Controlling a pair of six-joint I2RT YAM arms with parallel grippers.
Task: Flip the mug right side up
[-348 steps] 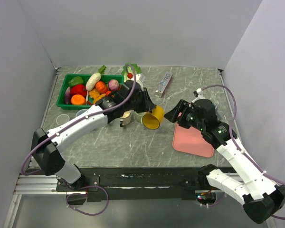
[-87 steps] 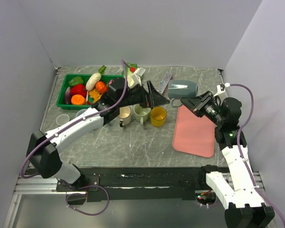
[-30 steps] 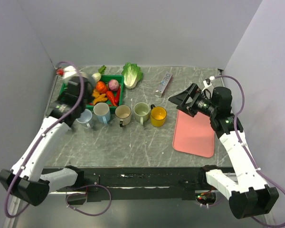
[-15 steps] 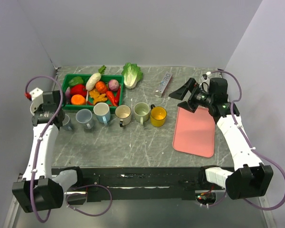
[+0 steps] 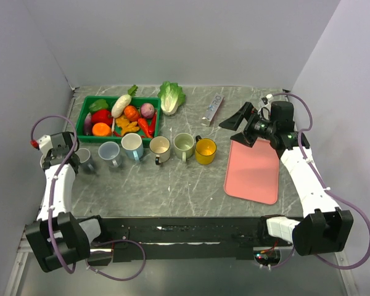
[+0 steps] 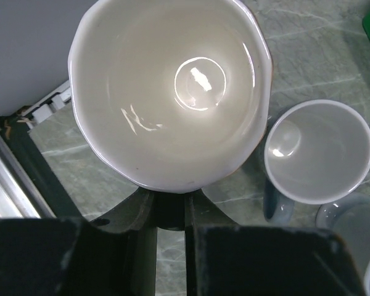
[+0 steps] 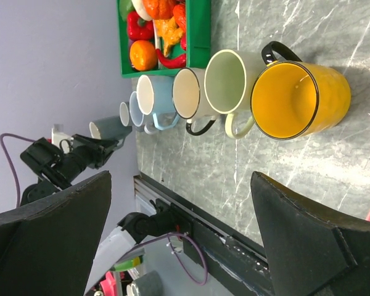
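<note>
- Mug point(image 6: 169, 92) is held mouth-up at the left end of the row, just beside the grey-blue mug point(image 6: 317, 151); the left gripper point(image 6: 169, 206) appears clamped on its lower side.
- Release should be made only once the base is seated; the fingers should be parted slowly, clear of the neighbour.
- The right gripper point(image 5: 243, 121) is spread wide, empty.

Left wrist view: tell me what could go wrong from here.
1. The left gripper seems shut on the handle of the upright mug; if it pulls back without opening fully, it could tip the mug over.
2. The grey mug stands close beside it, so a sideways drag may knock them together.
3. The table edge lies just past the mug; a shove that way might send it off.
</note>
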